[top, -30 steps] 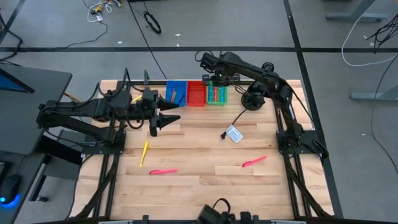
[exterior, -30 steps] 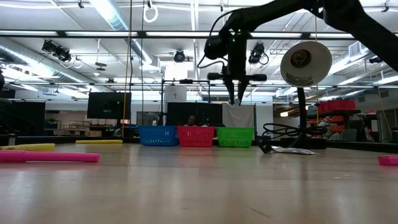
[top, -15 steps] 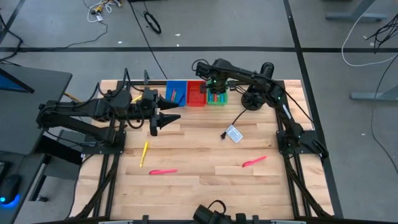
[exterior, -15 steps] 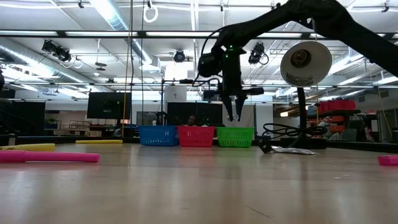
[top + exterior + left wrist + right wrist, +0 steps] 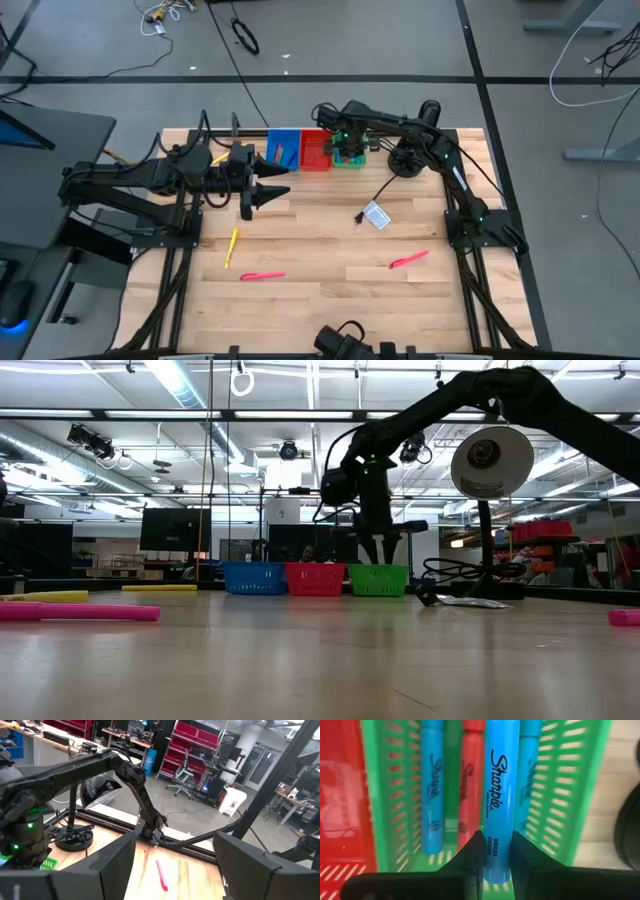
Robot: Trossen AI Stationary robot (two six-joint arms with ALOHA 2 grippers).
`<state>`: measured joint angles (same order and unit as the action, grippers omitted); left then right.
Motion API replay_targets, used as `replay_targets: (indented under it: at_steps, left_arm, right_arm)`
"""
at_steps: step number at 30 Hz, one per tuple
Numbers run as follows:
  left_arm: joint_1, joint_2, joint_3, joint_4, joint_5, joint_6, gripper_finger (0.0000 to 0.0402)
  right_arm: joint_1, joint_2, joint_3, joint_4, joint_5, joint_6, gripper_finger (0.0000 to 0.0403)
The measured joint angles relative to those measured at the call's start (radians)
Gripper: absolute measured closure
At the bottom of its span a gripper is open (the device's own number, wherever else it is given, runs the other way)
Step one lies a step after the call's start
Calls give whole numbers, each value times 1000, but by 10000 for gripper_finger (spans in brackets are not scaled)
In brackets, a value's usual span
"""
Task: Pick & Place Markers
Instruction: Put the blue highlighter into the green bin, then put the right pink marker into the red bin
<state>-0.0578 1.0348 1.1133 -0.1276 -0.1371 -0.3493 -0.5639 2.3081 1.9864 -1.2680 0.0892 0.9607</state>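
Note:
My right gripper (image 5: 497, 855) is shut on a blue marker (image 5: 500, 795) right over the green bin (image 5: 570, 780), which holds two blue markers (image 5: 431, 785) and a red one (image 5: 471, 780). In the high view my right gripper (image 5: 347, 140) stands at the far edge over the green bin (image 5: 349, 157). A yellow marker (image 5: 232, 247) and two pink markers (image 5: 262, 276) (image 5: 409, 260) lie flat on the table. My left gripper (image 5: 275, 192) hangs open and level over the table's left part, touching nothing. My right gripper pinches the blue marker's two sides near one end (image 5: 497, 865) between its two fingers (image 5: 472, 852). The fingers point down from above and lie across the marker. The marker sits level, lengthwise over the green bin; whether it touches the markers below, I cannot tell.
A red bin (image 5: 316, 150) and a blue bin (image 5: 283, 148) stand left of the green one at the far edge. A white-and-blue card (image 5: 376, 215) with a cable lies mid-table. A round lamp (image 5: 405, 160) stands right of the bins.
My right gripper has sunk toward the green bin, still shut on the blue marker, which stays level.

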Motion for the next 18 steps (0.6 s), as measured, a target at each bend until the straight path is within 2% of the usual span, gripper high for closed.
replay_targets:
  at_steps: [9,18]
  left_arm:
    - [21,0,0,0,0,5,126]
    - [29,0,0,-1,4,5,126]
  right_arm:
    - [2,0,-22,21,-4,2,348]
    - [3,0,-22,26,-10,-4,228]
